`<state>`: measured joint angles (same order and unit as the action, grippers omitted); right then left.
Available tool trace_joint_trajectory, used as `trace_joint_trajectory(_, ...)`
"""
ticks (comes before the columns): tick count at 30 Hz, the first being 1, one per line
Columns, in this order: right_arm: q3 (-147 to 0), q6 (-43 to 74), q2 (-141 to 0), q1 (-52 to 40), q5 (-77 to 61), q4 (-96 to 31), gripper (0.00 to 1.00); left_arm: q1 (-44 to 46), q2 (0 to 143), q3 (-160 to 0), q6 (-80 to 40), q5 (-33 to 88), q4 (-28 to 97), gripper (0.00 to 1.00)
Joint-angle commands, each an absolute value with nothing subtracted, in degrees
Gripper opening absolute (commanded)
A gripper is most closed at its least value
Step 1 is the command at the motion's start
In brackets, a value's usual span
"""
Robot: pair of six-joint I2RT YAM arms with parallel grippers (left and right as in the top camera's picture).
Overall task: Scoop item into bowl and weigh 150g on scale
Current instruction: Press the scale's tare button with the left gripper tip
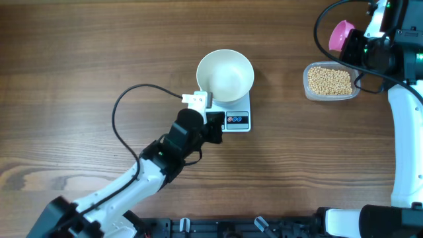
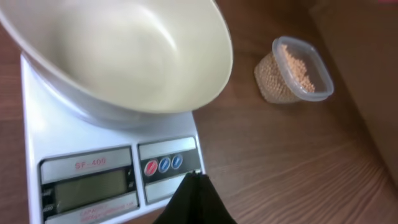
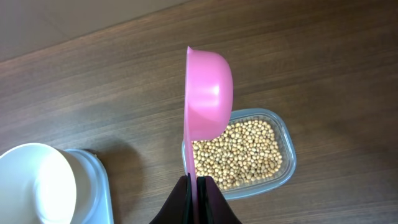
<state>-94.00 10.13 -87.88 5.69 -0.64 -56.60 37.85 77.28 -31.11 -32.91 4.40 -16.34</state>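
The empty white bowl [image 1: 225, 75] stands on the white scale [image 1: 236, 118] at mid-table. My left gripper [image 2: 198, 177] is shut and holds nothing; its tip hovers above the scale's front part, left of the coloured buttons [image 2: 164, 165]. The display [image 2: 90, 188] reads blank. Tan beans [image 3: 239, 152] fill a clear tub [image 1: 329, 81] to the right. My right gripper [image 3: 198, 180] is shut on the handle of a pink scoop [image 3: 208, 93]. The scoop is turned on edge above the tub's left side, so its inside is hidden. The bowl [image 3: 31, 183] shows at the lower left of the right wrist view.
A black cable [image 1: 125, 106] loops over the wooden table left of the scale. The left arm [image 1: 158, 162] reaches in from the front left. The white right arm [image 1: 403, 132] runs down the right edge.
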Motion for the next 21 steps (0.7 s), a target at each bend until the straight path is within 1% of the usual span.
trace_joint_trajectory(1, -93.73, 8.99, -88.14, 5.69, -0.99, -56.4, 0.04, 38.06, 81.58, -30.74, -31.64, 5.15, -17.32, 0.04)
trace_joint_trajectory(7, -93.73, 8.99, -88.14, 5.72, -0.99, -56.66, 0.04, 40.4, 83.61, -30.76, -28.23, 4.29, -17.96, 0.04)
trace_joint_trajectory(11, -93.73, 9.02, -88.14, 5.69, -1.02, -56.55, 0.04, 40.88, 83.7, -30.83, -27.68, 0.89, -20.86, 0.04)
trace_joint_trajectory(14, -93.73, 9.02, -88.14, 5.69, -1.02, -56.4, 0.04, 40.88, 83.81, -32.23, -22.31, 0.34, -21.1, 0.04)
trace_joint_trajectory(17, -93.73, 9.02, -88.14, 5.69, -1.02, -56.34, 0.04, 40.88, 84.23, -35.46, -19.66, 0.34, -16.93, 0.04)
trace_joint_trajectory(20, -93.73, 9.02, -88.14, 5.69, -0.99, -56.36, 0.04, 40.88, 86.21, -42.81, -19.66, 0.34, -6.07, 0.04)
trace_joint_trajectory(21, -93.73, 9.02, -88.14, 5.69, -0.99, -56.34, 0.04, 40.88, 86.8, -44.12, -19.66, 0.36, -4.34, 0.04)
